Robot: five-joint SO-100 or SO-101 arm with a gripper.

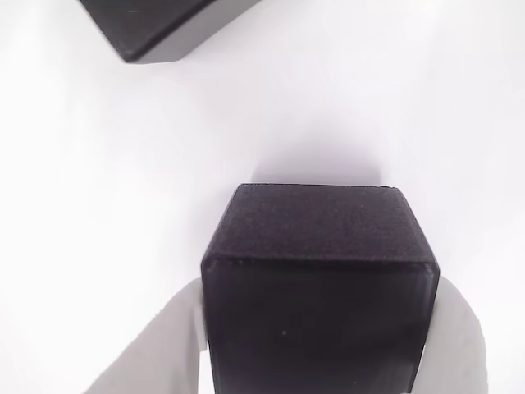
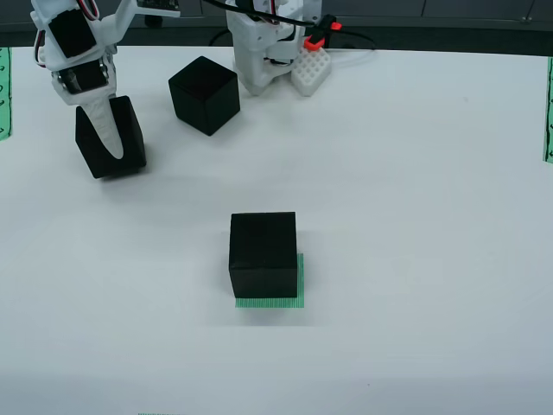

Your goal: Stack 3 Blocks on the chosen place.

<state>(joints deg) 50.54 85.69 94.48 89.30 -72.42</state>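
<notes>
In the view from above, my gripper (image 2: 110,143) stands at the far left, shut on a black block (image 2: 130,138) that sits tilted on the white table. The view that rides on the gripper has this block (image 1: 320,246) filling the lower middle, with a white finger (image 1: 156,345) pressed to its left side and the other finger (image 1: 463,328) to its right. A second block (image 2: 204,93) (image 1: 156,25) lies a little to the right and further back. The third block (image 2: 263,253) rests on the chosen place (image 2: 270,300), a green striped patch at mid-table.
The arm's white base (image 2: 268,43) and a white part with a red piece (image 2: 313,60) stand at the back of the table. Narrow green striped strips run along the left edge (image 2: 4,91) and the right edge (image 2: 548,108).
</notes>
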